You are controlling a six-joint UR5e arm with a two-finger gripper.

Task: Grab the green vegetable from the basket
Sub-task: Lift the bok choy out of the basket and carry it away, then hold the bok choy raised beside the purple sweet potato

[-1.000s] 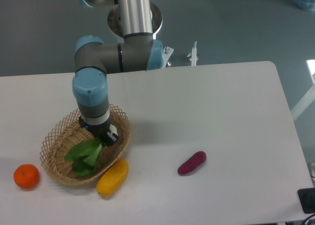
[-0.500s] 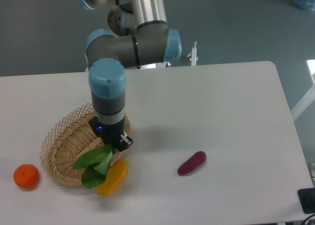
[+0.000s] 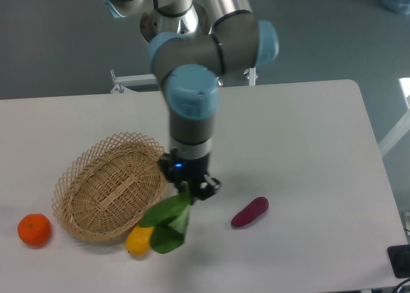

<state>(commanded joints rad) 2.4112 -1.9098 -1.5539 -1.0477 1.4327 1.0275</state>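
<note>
My gripper (image 3: 190, 189) is shut on the stalk end of the green vegetable (image 3: 166, 221), whose dark green leaves hang down and to the left below the fingers. The vegetable is in the air, clear of the basket and to its right, with its leaves over the right end of the yellow fruit. The pale stalk is mostly hidden between the fingers. The oval tan wicker basket (image 3: 110, 185) lies on the white table at the left, with nothing in it.
A yellow oblong fruit (image 3: 136, 240) lies at the basket's front right edge, partly covered by the leaves. An orange (image 3: 33, 229) sits left of the basket. A purple eggplant-like piece (image 3: 250, 211) lies to the right of my gripper.
My gripper has lifted the green vegetable out of the basket and carried it to the right, past the basket's rim. The basket now holds nothing.
</note>
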